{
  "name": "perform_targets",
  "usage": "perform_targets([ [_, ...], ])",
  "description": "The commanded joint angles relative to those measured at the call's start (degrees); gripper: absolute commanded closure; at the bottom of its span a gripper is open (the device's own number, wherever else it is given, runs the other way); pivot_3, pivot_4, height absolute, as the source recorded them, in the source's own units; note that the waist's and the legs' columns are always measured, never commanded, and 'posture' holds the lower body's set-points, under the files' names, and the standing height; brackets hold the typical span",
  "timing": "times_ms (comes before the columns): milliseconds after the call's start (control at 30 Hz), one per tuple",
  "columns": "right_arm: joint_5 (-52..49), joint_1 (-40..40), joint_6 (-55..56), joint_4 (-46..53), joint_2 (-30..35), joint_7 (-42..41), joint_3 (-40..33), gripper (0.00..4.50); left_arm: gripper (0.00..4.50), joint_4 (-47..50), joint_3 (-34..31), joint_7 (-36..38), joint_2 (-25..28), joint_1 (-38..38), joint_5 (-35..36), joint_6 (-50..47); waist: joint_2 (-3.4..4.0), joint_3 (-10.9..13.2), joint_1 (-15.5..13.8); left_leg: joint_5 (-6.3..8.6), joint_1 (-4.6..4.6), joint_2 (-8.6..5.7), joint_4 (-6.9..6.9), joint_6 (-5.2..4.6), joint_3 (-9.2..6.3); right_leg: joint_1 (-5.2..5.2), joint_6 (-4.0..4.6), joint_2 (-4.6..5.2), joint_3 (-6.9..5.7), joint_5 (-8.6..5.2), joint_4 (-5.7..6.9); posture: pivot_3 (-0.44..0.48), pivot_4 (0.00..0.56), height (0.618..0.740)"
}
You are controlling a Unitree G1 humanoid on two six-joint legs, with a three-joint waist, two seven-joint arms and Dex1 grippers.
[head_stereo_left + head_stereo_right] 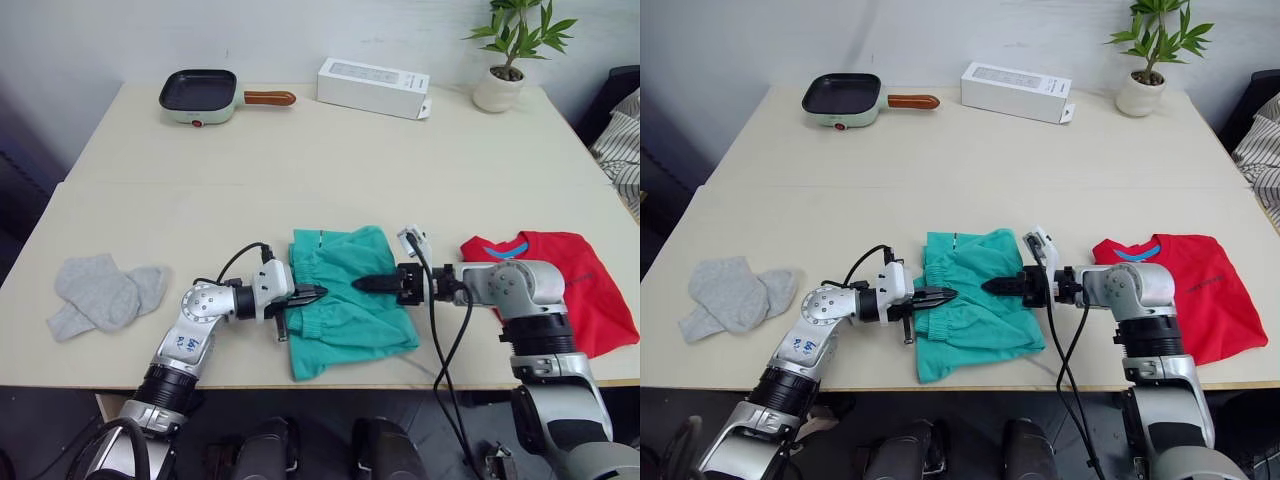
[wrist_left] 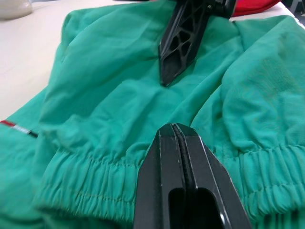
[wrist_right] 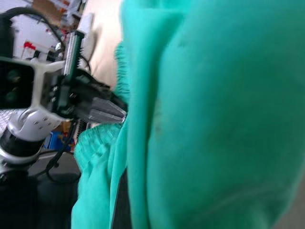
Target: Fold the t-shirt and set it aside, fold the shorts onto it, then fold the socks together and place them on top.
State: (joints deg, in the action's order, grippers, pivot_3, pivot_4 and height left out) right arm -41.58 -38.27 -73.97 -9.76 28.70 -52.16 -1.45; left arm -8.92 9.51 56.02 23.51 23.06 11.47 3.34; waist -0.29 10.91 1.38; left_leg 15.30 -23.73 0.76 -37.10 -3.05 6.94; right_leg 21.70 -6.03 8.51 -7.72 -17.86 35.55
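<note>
The shorts (image 1: pixel 345 300) lie roughly folded at the front edge of the surface (image 1: pixel 300 160), between the two arms. The left tool (image 1: pixel 318 293) rests at the gathered waistband, fingers pressed together with no fabric between them. The right tool (image 1: pixel 362 284) lies on the middle of the shorts, pointing toward the left tool; its fingers appear closed, but whether they pinch fabric cannot be told. The t-shirt (image 1: pixel 570 285) lies folded at the right end of the surface, just beyond the right arm. The socks (image 1: pixel 100 293) lie together at the left end, well apart from the shorts. A pan (image 1: pixel 205 94), a white box (image 1: pixel 372 86) and a potted plant (image 1: pixel 505 60) stand along the far edge.
</note>
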Motion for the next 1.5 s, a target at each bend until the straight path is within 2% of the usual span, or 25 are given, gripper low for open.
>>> perform_targets([
  [33, -5.89, 0.14, -0.05, 6.4, 7.04, -8.68, -4.11, 4.5, 4.12, 9.93, -2.28, 1.93, 0.96, -0.7, 7.56, -6.84, 0.08, 0.05, -0.06, 0.0, -0.05, 0.0, 0.0, 0.0, -0.01, 0.04, -0.01, 0.0, 0.0, 0.0, 0.0, 0.0, 0.15, 0.74],
  [100, -7.08, 0.73, 0.28, 7.37, 12.56, -13.29, -4.39, 4.5, 3.64, 14.21, -2.96, 2.12, 1.32, -1.3, 11.05, -11.43, 0.18, 0.11, -0.11, 0.02, -0.24, -0.01, -0.03, -0.04, -0.06, 0.11, -0.07, -0.01, -0.04, 0.04, 0.0, 0.0, 0.15, 0.74],
  [233, -4.72, 1.77, 6.71, 5.14, 29.31, -27.05, -4.43, 4.5, 2.39, 22.86, -4.22, 2.11, 3.45, -3.27, 15.74, -17.13, 0.33, 0.2, -0.44, 0.08, -0.36, -0.05, -0.05, -0.1, -0.06, 0.12, -0.09, -0.05, -0.09, 0.05, -0.15, 0.0, 0.15, 0.74],
  [367, 4.29, -0.93, 16.42, -6.14, 43.5, -36.72, -0.29, 4.5, 1.12, 28.03, -6.32, 1.15, 4.89, -5.67, 18.57, -19.83, 0.5, 0.32, -0.72, 0.1, -0.37, -0.06, -0.11, -0.15, 0.01, 0.05, -0.16, -0.1, -0.08, 0.09, -0.57, 0.0, 0.15, 0.74],
  [467, 11.15, -3.62, 23.94, -16.39, 48.71, -40.13, 4.53, 4.5, 0.18, 29.09, -7.03, 1.91, 6.02, -7.59, 19.14, -20.02, 0.5, 0.32, -0.83, 0.11, -0.33, -0.06, -0.09, -0.15, 0.09, 0.05, -0.16, -0.09, -0.04, 0.09, -0.6, 0.0, 0.15, 0.74],
  [500, 12.77, -4.34, 26.35, -19.31, 49.86, -40.31, 6.32, 4.5, 0.01, 29.2, -7.22, 2.32, 6.49, -8.2, 19.12, -19.95, 0.5, 0.32, -0.82, 0.1, -0.32, -0.04, -0.09, -0.14, 0.09, 0.05, -0.16, -0.09, -0.04, 0.09, -0.6, 0.0, 0.15, 0.74],
  [567, 17.94, -6.02, 33.02, -26.47, 50.68, -40.34, 10.38, 4.5, 0.01, 29.22, -7.6, 2.84, 7.18, -9.03, 19.38, -19.93, 0.5, 0.32, -0.83, 0.06, -0.31, -0.04, -0.11, -0.07, 0.14, 0.08, -0.15, -0.08, -0.01, 0.08, -0.6, 0.0, 0.15, 0.74],
  [733, 31.06, -11.69, 47.9, -44.27, 44.78, -38.8, 14.98, 4.5, 0.01, 28.94, -7.93, 3.33, 7.87, -8.95, 19.41, -19.97, 0.53, 0.33, -0.98, 0.02, -0.33, -0.06, -0.13, 0.05, 0.44, 0.25, -0.14, -0.07, 0.08, 0.09, -0.52, 0.0, 0.15, 0.74],
  [800, 35.67, -13.7, 54.45, -51.02, 41.53, -31.27, 15.4, 4.5, 0.01, 28.83, -7.91, 3.66, 8.18, -8.49, 19.09, -19.7, 0.54, 0.34, -0.92, -0.07, -0.33, -0.06, -0.14, -0.07, 0.53, 0.31, -0.14, -0.08, 0.07, 0.09, -0.44, 0.0, 0.15, 0.74],
  [867, 39.08, -13.67, 62.22, -55.72, 40.03, -28.54, 15.49, 4.5, 0.01, 28.74, -7.69, 4.21, 8.64, -7.96, 18.65, -19.36, 0.54, 0.34, -1.0, -0.11, -0.33, -0.04, -0.18, -0.06, 0.62, 0.41, -0.14, -0.1, 0.04, 0.09, -0.26, 0.0, 0.15, 0.74],
  [933, 40.05, -14.94, 64.17, -58.84, 38.74, -24.7, 13.69, 4.5, 0.01, 28.58, -7.58, 4.14, 8.73, -7.71, 17.97, -18.51, 0.55, 0.34, -1.27, -0.15, -0.33, -0.04, -0.22, -0.03, 0.65, 0.52, -0.14, -0.11, 0.03, 0.09, -0.03, 0.0, 0.15, 0.74],
  [1033, 40.92, -16.3, 65.16, -61.92, 37.95, -21.64, 11.34, 3.77, 0.0, 28.25, -7.07, 3.96, 9.07, -7.33, 16.58, -17.37, 0.58, 0.35, -1.29, -0.23, -0.4, -0.06, -0.24, -0.07, 0.75, 0.68, -0.14, -0.1, 0.07, 0.09, 0.09, 0.0, 0.15, 0.74],
  [1267, 44.05, -16.62, 71.32, -61.55, 43.8, -21.53, 8.74, 1.3, 0.0, 26.32, -6.68, 3.44, 9.25, -6.1, 15.06, -17.29, 0.63, 0.37, -1.28, -0.25, -0.39, -0.05, -0.28, -0.1, 0.81, 0.68, -0.14, -0.08, 0.12, 0.09, 0.09, 0.0, 0.15, 0.74],
  [1367, 44.76, -17.66, 74.71, -60.14, 47.54, -21.61, 7.06, 0.17, 0.0, 25.51, -7.68, 3.1, 11.0, -5.47, 13.72, -17.7, 0.63, 0.37, -1.13, -0.25, -0.38, -0.05, -0.26, -0.09, 0.82, 0.7, -0.14, -0.08, 0.14, 0.09, 0.1, 0.0, 0.15, 0.74],
  [1400, 44.89, -17.88, 77.07, -59.44, 48.74, -21.24, 6.53, 0.04, 0.0, 25.47, -9.19, 2.6, 11.65, -5.32, 14.37, -18.46, 0.63, 0.37, -1.1, -0.24, -0.37, -0.04, -0.25, -0.09, 0.83, 0.71, -0.14, -0.08, 0.15, 0.09, 0.1, 0.0, 0.15, 0.74],
  [1500, 43.12, -18.73, 82.41, -55.92, 49.84, -23.03, 3.6, 0.04, 0.0, 25.12, -12.89, 1.57, 13.74, -5.63, 15.82, -20.06, 0.64, 0.37, -0.32, -0.23, -0.34, 0.01, -0.19, -0.05, 0.9, 0.76, -0.14, -0.1, 0.22, 0.09, 0.11, 0.0, 0.15, 0.74],
])
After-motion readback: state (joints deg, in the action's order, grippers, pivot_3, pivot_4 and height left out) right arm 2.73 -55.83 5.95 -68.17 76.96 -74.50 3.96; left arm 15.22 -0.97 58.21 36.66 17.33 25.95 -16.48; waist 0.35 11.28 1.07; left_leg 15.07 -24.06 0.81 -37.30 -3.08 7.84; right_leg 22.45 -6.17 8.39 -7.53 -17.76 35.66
